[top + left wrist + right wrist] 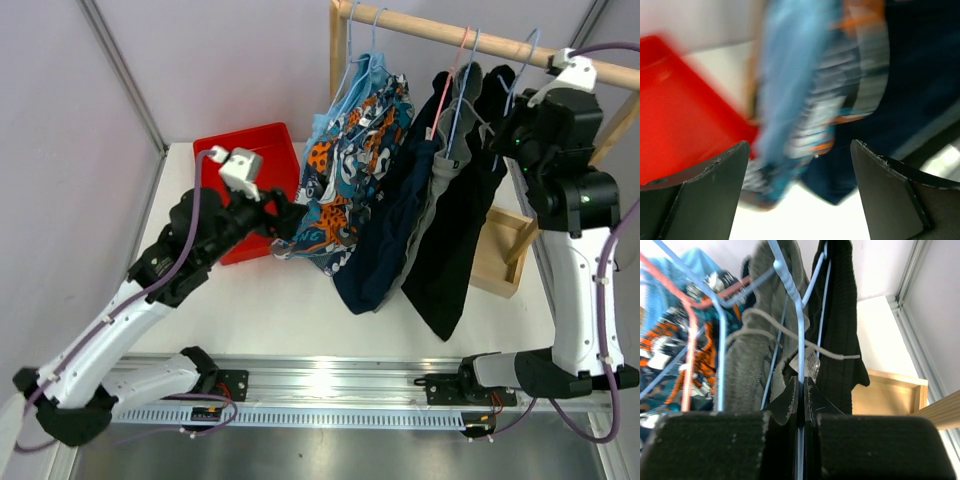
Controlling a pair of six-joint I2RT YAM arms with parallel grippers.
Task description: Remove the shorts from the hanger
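Several shorts hang from wire hangers on a wooden rail point(440, 33): a patterned orange, blue and white pair point(350, 170), navy point(390, 240), grey point(755, 340) and black point(455, 240). My right gripper point(801, 385) is up by the rail, shut on a thin blue hanger wire point(801, 340) that runs between the grey shorts and the black shorts point(840, 315). My left gripper point(800, 165) is open with nothing between its fingers. It faces the lower hem of the patterned shorts point(805, 100), with the navy pair point(920, 75) just to the right. That view is blurred.
A red bin point(235, 150) sits on the white table behind my left arm, also showing in the left wrist view as the red bin point(680, 115). A shallow wooden tray point(505, 255) forms the rack's base at the right. A grey drawstring point(790, 335) dangles across the hanger.
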